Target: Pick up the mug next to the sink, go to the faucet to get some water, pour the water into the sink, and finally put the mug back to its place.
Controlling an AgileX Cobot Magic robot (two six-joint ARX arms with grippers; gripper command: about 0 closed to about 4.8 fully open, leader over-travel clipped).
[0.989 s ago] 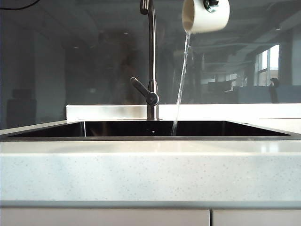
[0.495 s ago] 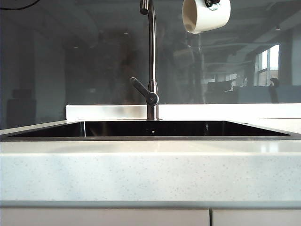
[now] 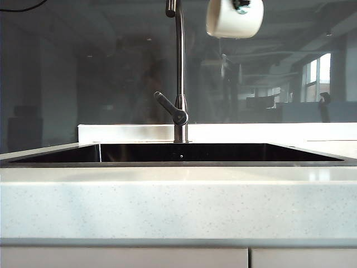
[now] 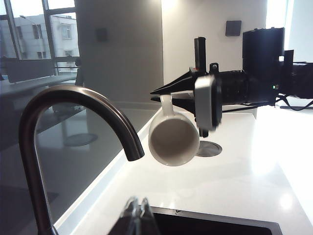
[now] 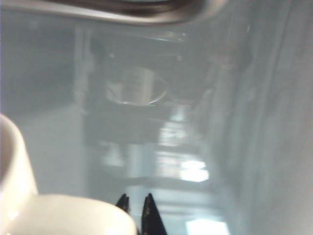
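The white ceramic cylindrical mug hangs high above the wide rectangular sink with its dark glossy interior, near the top edge of the exterior view and just to the right of the tall slim brushed-steel faucet. It lies tipped on its side, its mouth turned toward the faucet pipe. No water shows between the mug and the basin.

In the left wrist view the mug shows its open, pale inside, with its loop handle uppermost. The right gripper, black with pointed fingers, is clamped on that handle from the side, and its arm reaches out level above the pale speckled counter. The curved spout of the faucet ends just beside the mug's rim, apart from it.

In the right wrist view, part of the mug fills a corner beside the right gripper, whose tips stand narrow.

The left gripper is held up high, its fingers pressed together and holding nothing, well apart from the mug.
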